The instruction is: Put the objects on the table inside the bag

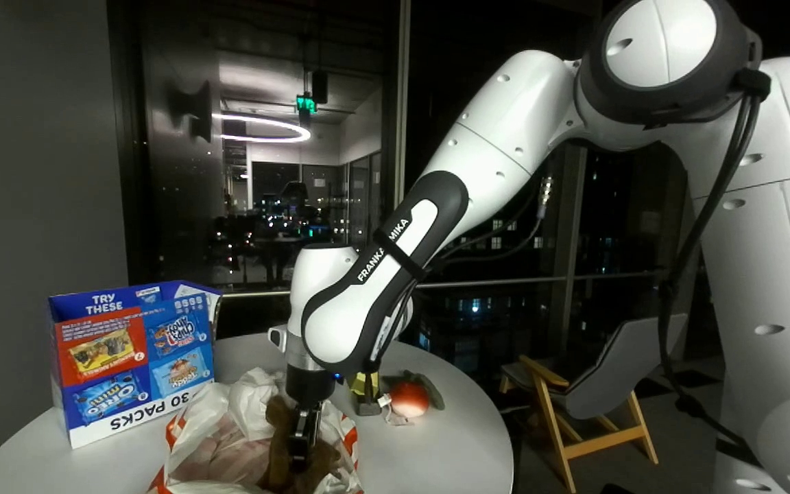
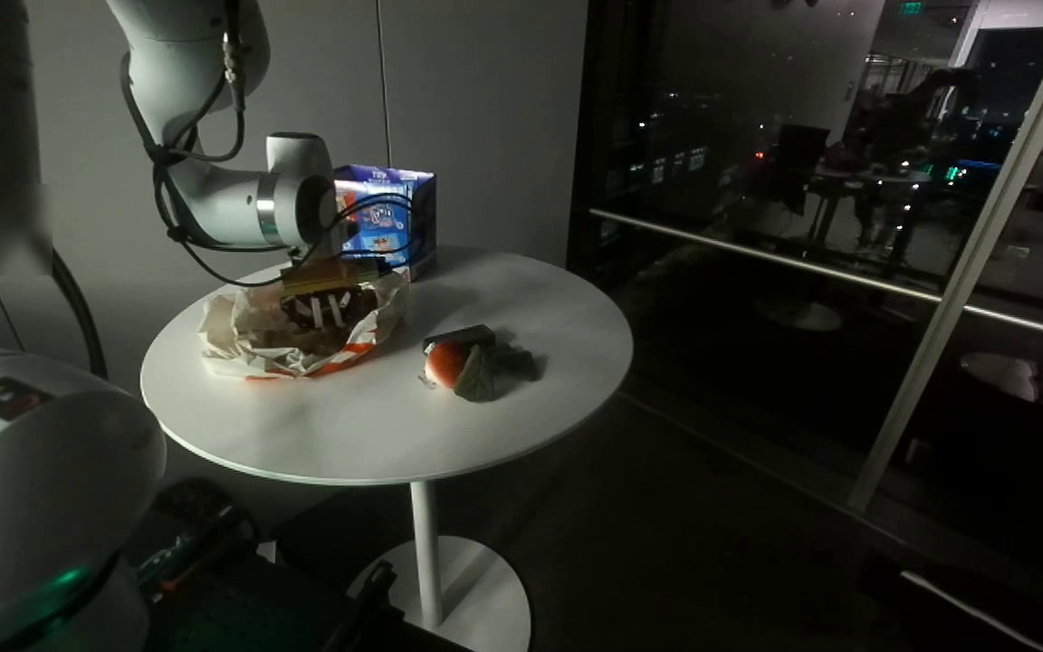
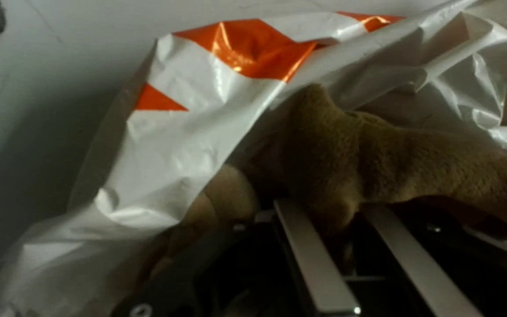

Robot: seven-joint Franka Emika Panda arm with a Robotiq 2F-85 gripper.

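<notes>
Pincer (image 3: 332, 207), black with pale finger faces, points down inside the mouth of the crumpled white plastic bag with orange patches (image 3: 174, 167). Its fingers stand drawn together to a narrow gap, and the soft-looking brown plush toy (image 3: 403, 163) fills that gap at the tips; I judge it clasped there, though how firmly I cannot tell. The plush toy lies within the bag's rim, and in the wrist view its visible length runs from the fingertips off to the right, crosswise to the fingers. Releasing it and rising before any sideways swing looks called for, since the thin rim could snag and drag. The next reach would turn on this: the round red-and-white object with grey-green leaf-like flaps (image 2: 445, 365) lies to the right of the pincer in both exterior views, outside the bag on the round white table (image 2: 377, 435). Its long axis, from round body to flaps, runs roughly away from the bag. In an exterior view the dark grey block (image 2: 460, 337) sits just beside the round body, on its far side, so a broad grasp might catch both.
</notes>
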